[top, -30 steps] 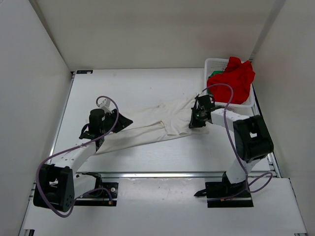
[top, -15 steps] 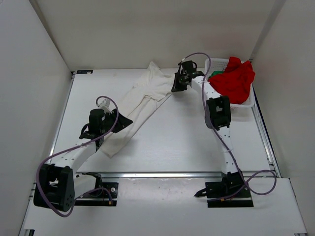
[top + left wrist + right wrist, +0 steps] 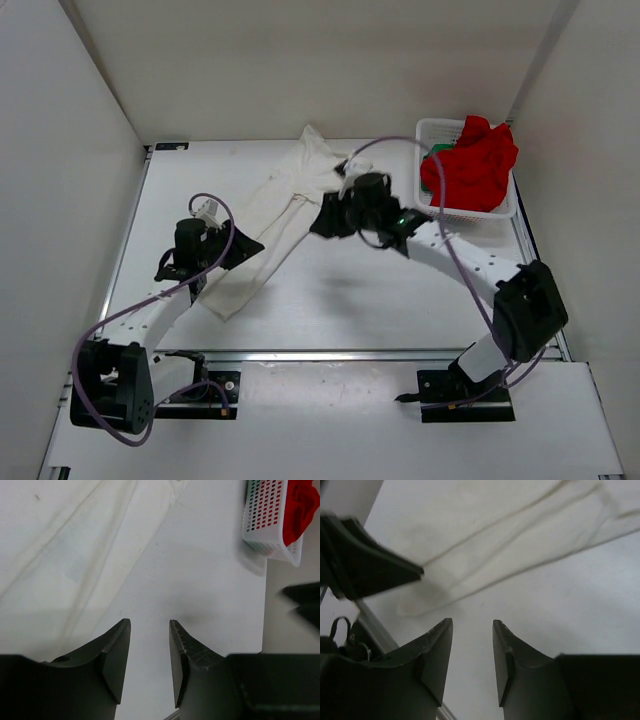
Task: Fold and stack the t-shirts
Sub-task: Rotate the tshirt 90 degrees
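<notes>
A white t-shirt [image 3: 285, 200] lies stretched in a long diagonal strip, from the table's back middle down to the front left. My left gripper [image 3: 252, 247] hovers at the strip's lower part, open. In the left wrist view its jaws [image 3: 149, 622] have only bare table between them, and the white t-shirt [image 3: 75, 550] spreads up and to the left. My right gripper [image 3: 320, 224] is open beside the strip's right edge near the table's middle. The right wrist view shows nothing between its jaws [image 3: 472, 621], with the white t-shirt [image 3: 510, 535] just beyond. A red t-shirt [image 3: 475, 160] and a green one [image 3: 436, 152] sit in the basket.
The white mesh basket [image 3: 433, 128] stands at the back right corner, also seen in the left wrist view as the basket [image 3: 267, 517]. White walls close in the table on three sides. A metal rail [image 3: 330, 353] runs along the near edge.
My right gripper carried one end of the white t-shirt to the back of the table, let go, opened and swung back to the middle. The left gripper shifted slightly left.
</notes>
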Available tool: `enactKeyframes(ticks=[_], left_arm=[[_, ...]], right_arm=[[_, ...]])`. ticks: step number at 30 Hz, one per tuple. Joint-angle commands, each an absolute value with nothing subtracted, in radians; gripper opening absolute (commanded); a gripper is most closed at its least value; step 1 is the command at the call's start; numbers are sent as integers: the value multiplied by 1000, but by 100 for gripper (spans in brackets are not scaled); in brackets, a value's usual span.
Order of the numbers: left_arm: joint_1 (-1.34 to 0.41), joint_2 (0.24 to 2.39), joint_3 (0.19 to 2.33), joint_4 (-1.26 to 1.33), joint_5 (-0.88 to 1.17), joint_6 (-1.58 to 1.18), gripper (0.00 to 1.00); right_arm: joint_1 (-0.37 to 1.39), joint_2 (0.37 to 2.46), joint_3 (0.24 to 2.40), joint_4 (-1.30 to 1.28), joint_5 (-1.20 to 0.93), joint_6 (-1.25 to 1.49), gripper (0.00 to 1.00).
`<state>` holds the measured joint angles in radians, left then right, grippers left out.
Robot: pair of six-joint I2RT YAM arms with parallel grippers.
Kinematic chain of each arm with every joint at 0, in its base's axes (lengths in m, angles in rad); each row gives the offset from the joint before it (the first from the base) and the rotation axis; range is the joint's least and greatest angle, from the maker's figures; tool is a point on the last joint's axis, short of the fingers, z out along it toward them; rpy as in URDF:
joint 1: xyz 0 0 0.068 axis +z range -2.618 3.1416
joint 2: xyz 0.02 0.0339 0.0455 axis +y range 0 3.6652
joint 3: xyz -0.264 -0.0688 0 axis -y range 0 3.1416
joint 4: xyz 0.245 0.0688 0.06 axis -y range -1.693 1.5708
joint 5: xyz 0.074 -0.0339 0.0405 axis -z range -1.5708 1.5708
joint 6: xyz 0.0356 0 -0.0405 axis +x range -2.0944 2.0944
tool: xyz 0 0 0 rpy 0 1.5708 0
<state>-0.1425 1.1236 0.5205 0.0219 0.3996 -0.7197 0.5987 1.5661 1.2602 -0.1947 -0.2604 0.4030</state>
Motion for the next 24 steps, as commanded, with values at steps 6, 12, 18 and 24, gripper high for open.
enactKeyframes(ticks=[6,12,18,24], left_arm=[[-61,979,707,-224,414,-588,50],[-63,943,666,-222,433,-603,49],[-106,933,703,-241,425,-607,49],[-106,922,683,-218,439,-621,49]], right_arm=[[819,1793,1063,146,-221,670,42],[802,1873,1147,152,-169,724,37],[724,2015,1299,20,-271,667,42],[663,2147,1455,-135,-350,626,42]])
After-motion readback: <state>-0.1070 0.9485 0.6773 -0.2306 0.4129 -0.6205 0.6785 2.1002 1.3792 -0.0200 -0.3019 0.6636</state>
